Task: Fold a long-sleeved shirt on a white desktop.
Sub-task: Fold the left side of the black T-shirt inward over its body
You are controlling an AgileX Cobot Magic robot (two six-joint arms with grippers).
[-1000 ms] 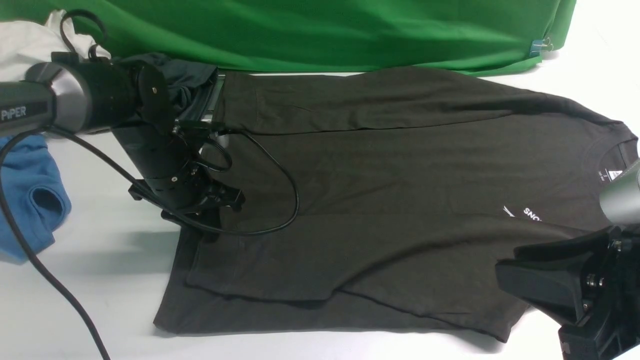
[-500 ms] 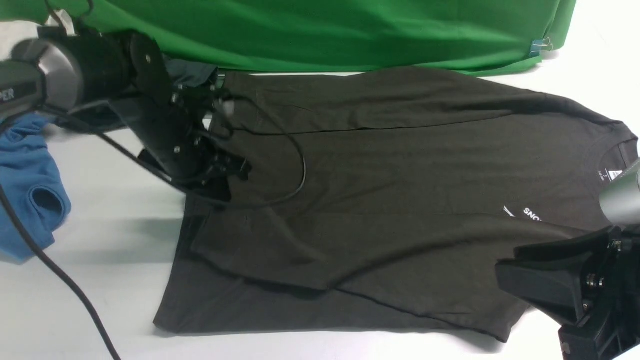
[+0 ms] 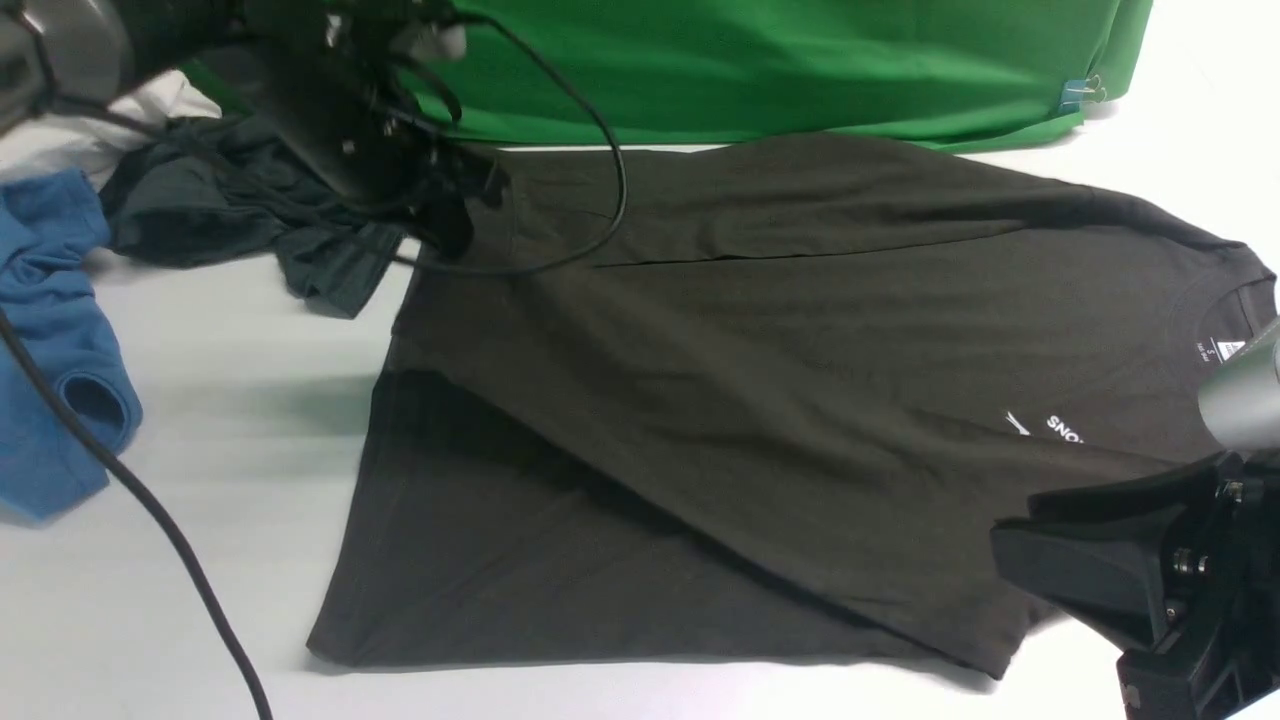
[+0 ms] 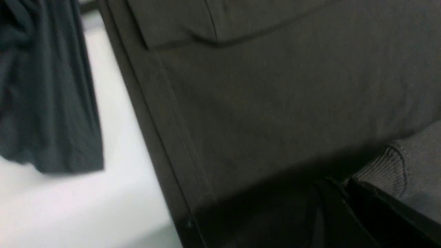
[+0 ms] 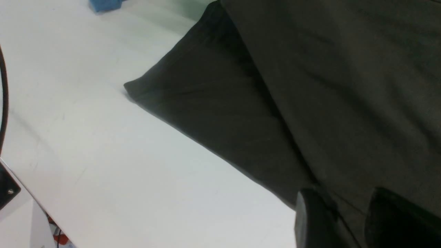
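Very dark olive-brown long-sleeved shirt (image 3: 800, 300) spread on the white desktop (image 3: 220, 420); crew neck and white label at the right; near sleeve drawn taut diagonally across the body toward its far-left corner; far sleeve folded inward.

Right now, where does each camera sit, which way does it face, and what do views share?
Front view: between the arms, facing forward over the white desktop at the long-sleeved shirt; left arm and right arm show.
Left wrist view: on the left wrist, close on the shirt's hem and cuff; left fingers show.
Right wrist view: on the right wrist, facing along the shirt's edge across the desktop; right fingers show.
Shared: all show the shirt; front and right wrist views show the blue garment.
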